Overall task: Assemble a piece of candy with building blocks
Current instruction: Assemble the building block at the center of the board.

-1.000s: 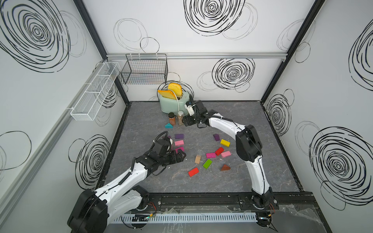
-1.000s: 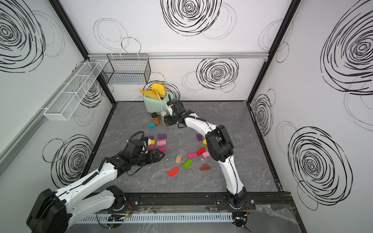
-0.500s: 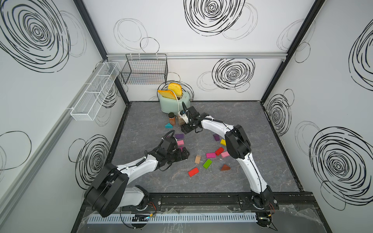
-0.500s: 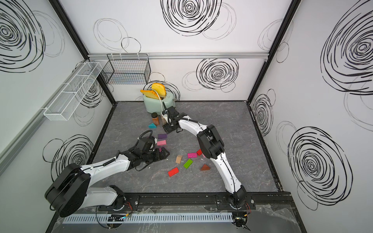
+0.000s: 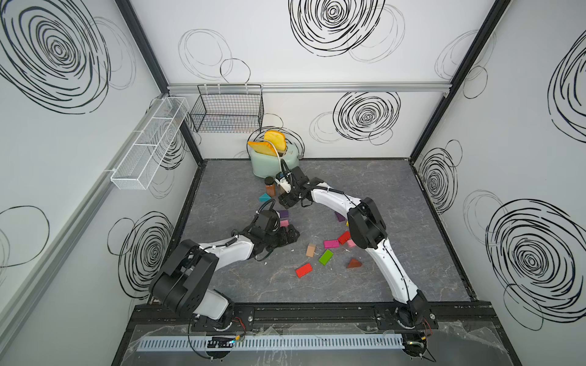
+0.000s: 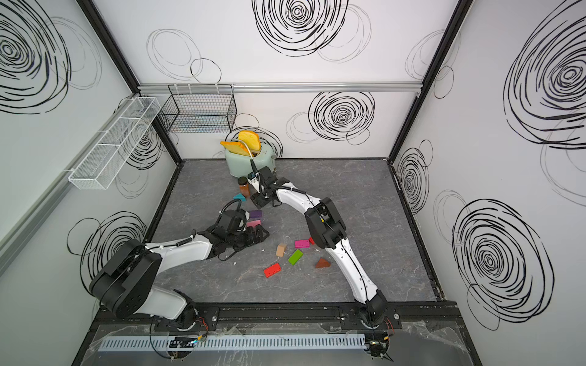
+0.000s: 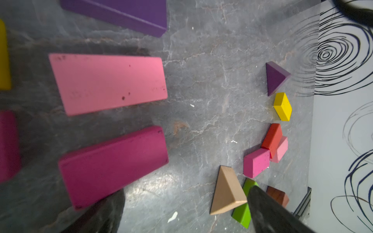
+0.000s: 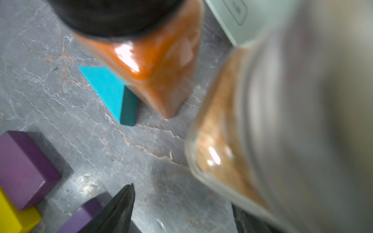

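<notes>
Ahead of left jaws (spread wide): pink brick (image 7: pixel 107 82), magenta brick (image 7: pixel 113 163); we judge light, stiff, slick-painted; pinch long edges. Right jaws nr spice jar (image 8: pixel 232 131): blurred, grip unclear.

We see a pink brick (image 7: pixel 109 83) and a magenta brick (image 7: pixel 114 165) lying flat side by side on the desk (image 7: pixel 201 80), a gap between them, with a purple brick (image 7: pixel 125 14) beyond the pink. Well apart lie a purple triangle (image 7: pixel 275 77), a yellow brick (image 7: pixel 282 106), a tan triangle (image 7: pixel 226 191) near a green brick (image 7: pixel 243 211), and a brown triangle (image 7: pixel 277 195). A teal triangle (image 5: pixel 265 197) lies apart.
</notes>
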`<state>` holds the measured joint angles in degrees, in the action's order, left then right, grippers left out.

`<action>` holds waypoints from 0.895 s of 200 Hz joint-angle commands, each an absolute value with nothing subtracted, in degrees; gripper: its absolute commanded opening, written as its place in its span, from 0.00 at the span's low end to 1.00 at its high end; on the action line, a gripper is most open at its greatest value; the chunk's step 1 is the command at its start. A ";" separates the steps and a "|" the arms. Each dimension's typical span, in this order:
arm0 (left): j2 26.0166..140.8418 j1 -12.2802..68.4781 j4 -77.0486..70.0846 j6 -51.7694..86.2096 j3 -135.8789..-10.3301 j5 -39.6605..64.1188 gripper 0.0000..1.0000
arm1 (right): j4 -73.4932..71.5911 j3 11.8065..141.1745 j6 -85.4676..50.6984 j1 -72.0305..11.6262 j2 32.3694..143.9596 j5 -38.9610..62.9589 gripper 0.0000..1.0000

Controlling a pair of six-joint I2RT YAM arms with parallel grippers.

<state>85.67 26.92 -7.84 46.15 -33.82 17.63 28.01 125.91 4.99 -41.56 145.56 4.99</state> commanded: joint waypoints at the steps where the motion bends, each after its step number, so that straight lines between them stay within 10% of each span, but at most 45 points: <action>1: 87.33 26.37 -11.27 47.00 -35.20 17.96 0.99 | 34.63 126.58 7.38 -42.10 148.69 5.13 0.77; 179: 89.82 25.15 -12.45 47.50 -36.04 16.17 0.99 | 39.91 125.69 8.44 -43.41 146.83 3.62 0.59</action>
